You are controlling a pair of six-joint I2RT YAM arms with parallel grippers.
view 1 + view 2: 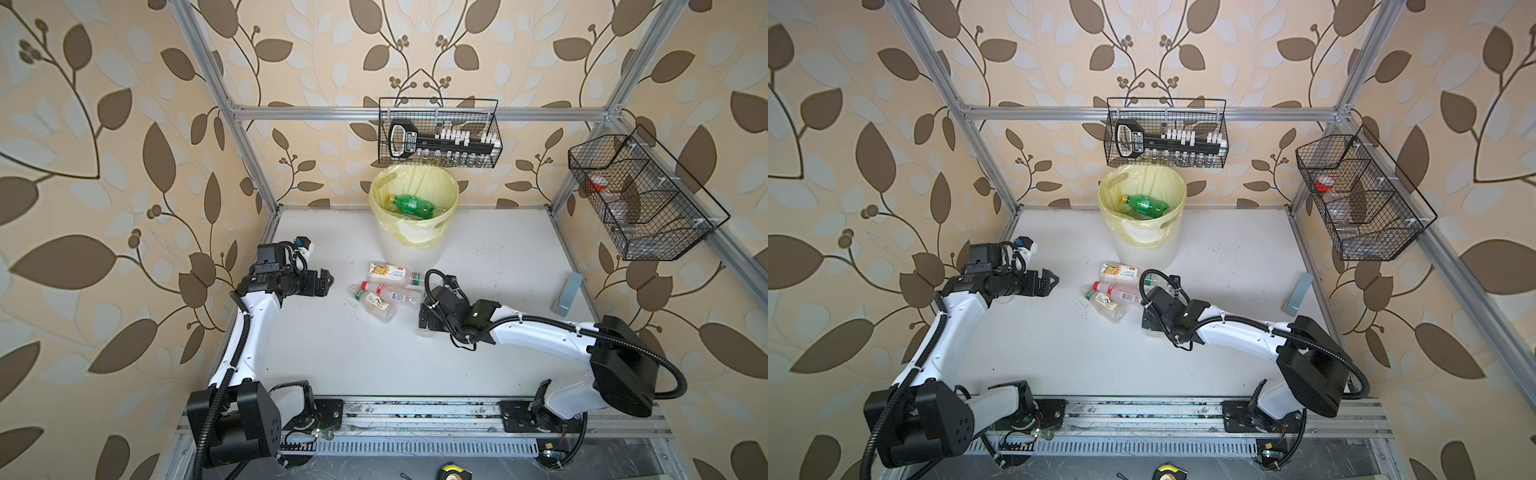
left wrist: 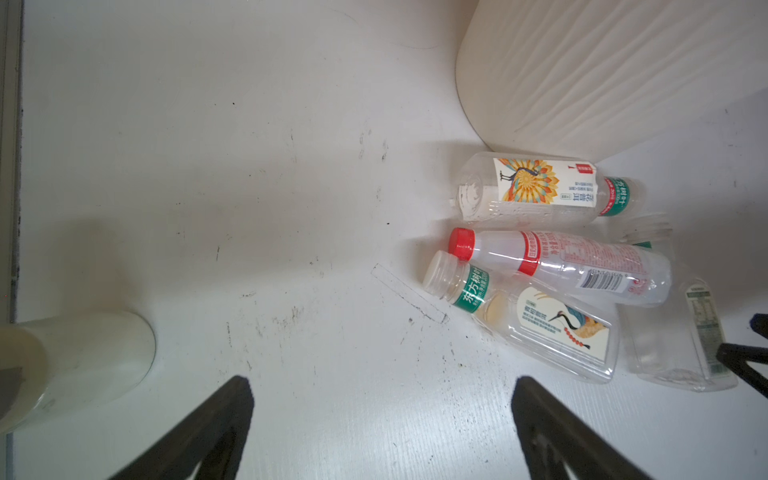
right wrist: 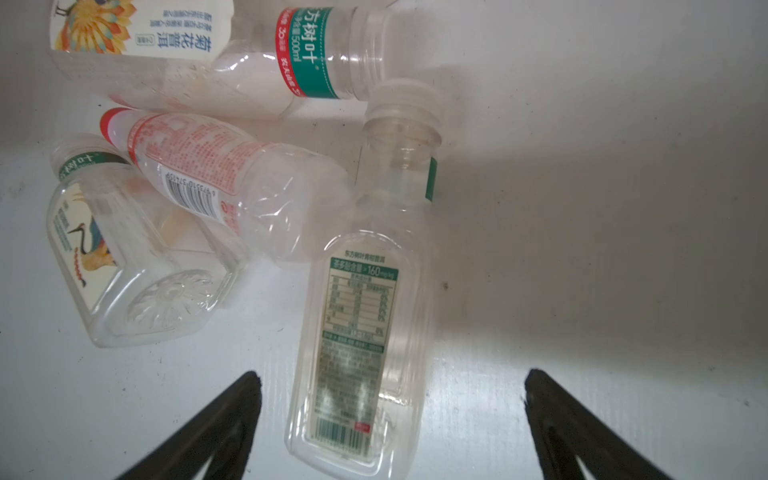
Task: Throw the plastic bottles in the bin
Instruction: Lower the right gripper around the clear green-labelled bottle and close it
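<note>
Right gripper [image 3: 392,374] hovered, jaws wide apart, over the clear flat green-labelled plastic bottle [image 3: 357,332] lying on the white counter [image 3: 582,291] — I'd centre on its body, squeeze gently, then lift to the round white ribbed bin [image 1: 405,255].

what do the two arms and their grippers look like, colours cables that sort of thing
Both arms match: the left arm and right arm have smooth white link shells joined by bulky black joint housings. A black corrugated cable runs along each, cinched with white ties. The left gripper and right gripper are black, with tapering triangular fingers. No markings are readable.
</note>
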